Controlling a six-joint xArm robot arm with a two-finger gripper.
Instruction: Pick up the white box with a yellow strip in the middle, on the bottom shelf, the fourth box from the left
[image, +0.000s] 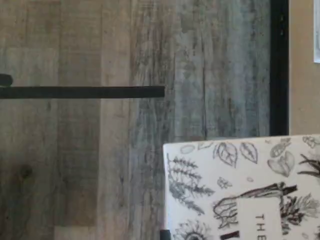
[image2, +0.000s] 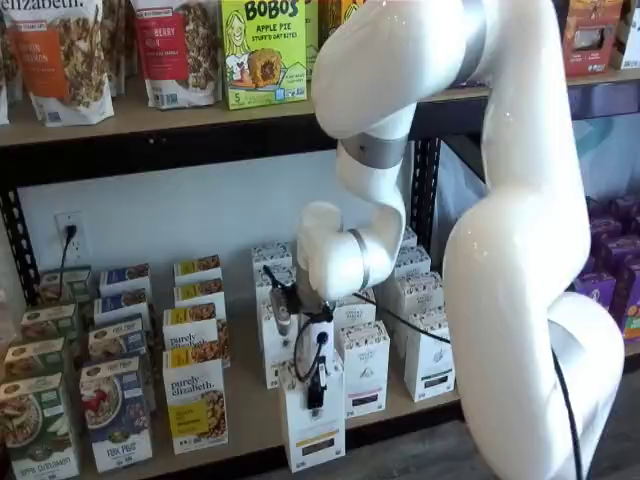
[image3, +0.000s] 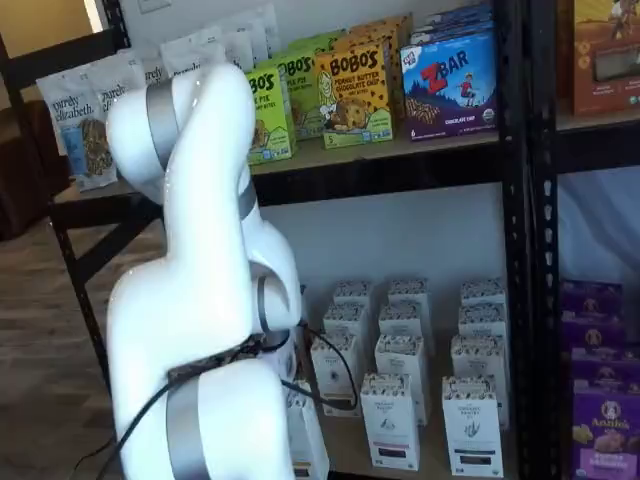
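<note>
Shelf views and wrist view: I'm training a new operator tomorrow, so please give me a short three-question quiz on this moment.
1. True or false: the tool stands open, clear of the white box.
2. Which goods stand on the upper shelf? A cans; B Bobo's boxes; C bottles.
3. Fill in: in the wrist view, beside the white box's patterned top, the grey wooden ___ shows.

Key: 1 false, it is shut on the box's top. 2 B. 3 floor.

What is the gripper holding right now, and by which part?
The gripper is shut on the tall white carton with a yellow strip, gripping its top end.
</note>
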